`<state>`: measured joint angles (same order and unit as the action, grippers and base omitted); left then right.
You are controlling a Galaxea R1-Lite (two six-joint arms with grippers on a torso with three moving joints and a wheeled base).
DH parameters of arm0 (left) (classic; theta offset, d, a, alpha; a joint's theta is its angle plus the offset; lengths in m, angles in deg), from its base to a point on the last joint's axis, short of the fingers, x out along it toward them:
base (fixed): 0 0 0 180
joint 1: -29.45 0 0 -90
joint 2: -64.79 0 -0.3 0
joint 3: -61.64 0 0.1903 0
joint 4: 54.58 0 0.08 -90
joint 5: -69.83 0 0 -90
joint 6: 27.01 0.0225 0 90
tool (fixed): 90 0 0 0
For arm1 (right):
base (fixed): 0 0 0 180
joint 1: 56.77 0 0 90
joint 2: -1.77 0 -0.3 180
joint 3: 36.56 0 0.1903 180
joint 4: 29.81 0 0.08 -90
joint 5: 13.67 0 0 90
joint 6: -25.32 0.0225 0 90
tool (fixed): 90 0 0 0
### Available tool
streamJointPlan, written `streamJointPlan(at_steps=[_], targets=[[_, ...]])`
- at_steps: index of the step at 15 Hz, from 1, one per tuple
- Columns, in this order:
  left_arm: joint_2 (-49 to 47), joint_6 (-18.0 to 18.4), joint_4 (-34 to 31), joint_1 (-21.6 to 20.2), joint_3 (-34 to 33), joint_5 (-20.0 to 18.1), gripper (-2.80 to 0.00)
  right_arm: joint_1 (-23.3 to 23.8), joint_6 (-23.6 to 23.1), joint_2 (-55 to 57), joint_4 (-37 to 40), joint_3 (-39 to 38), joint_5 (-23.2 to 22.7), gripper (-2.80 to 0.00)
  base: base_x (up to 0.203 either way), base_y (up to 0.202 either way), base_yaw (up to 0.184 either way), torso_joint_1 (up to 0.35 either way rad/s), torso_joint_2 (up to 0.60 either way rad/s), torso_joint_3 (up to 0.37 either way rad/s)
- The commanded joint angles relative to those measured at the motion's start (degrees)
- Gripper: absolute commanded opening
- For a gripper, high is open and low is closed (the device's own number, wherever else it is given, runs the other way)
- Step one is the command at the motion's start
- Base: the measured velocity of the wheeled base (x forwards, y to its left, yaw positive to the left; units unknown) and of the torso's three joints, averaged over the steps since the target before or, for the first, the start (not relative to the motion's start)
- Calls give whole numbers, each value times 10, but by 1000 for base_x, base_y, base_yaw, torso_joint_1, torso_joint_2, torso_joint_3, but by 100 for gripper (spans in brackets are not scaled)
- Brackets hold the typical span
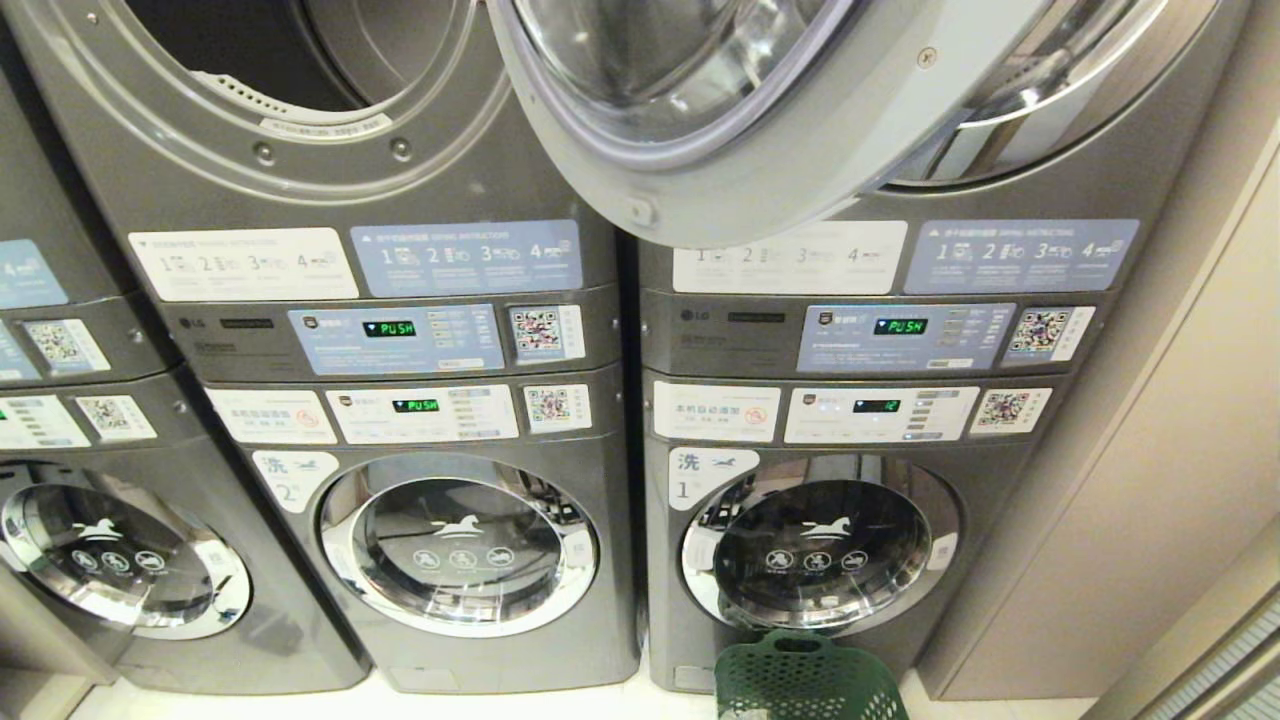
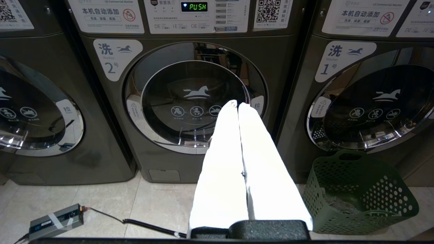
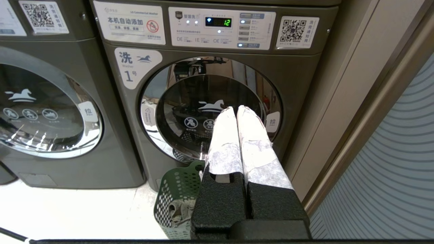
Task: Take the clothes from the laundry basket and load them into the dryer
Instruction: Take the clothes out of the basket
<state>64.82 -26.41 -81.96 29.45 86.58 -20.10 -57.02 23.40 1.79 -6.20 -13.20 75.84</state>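
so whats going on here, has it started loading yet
Not yet. Both grippers are shut and empty: the left gripper hangs in front of washer 2, the right gripper in front of washer 1. The clothes are in the green laundry basket on the floor by washer 1. Above, one dryer door is swung open.

Washer no. 2 (image 2: 195,105) standing with door shut, green display (image 2: 194,6) reading PUSH. Washer no. 1 (image 3: 210,115) sitting just beside it, door shut, display (image 3: 218,22) showing 12. Third washer (image 2: 30,115) showing partly at far side, door shut. White instruction labels and QR stickers (image 1: 547,333) lining control panels. Grey power brick (image 2: 56,222) lying on pale tiled floor (image 2: 142,203), coiled black cable (image 2: 149,226) trailing from it. Beige wall panel (image 1: 1150,480) standing next to washer no. 1.
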Motion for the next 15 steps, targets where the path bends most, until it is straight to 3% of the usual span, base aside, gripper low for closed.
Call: streamJointPlan(at_steps=[1,15], targets=[[1,0,0,0,0,0,-280,0,0,0,0,0,0,-280,0,0,0,-149,312,171],[1,0,0,0,0,0,-280,0,-1,0,0,0,0,-280,0,0,0,-144,317,172]])
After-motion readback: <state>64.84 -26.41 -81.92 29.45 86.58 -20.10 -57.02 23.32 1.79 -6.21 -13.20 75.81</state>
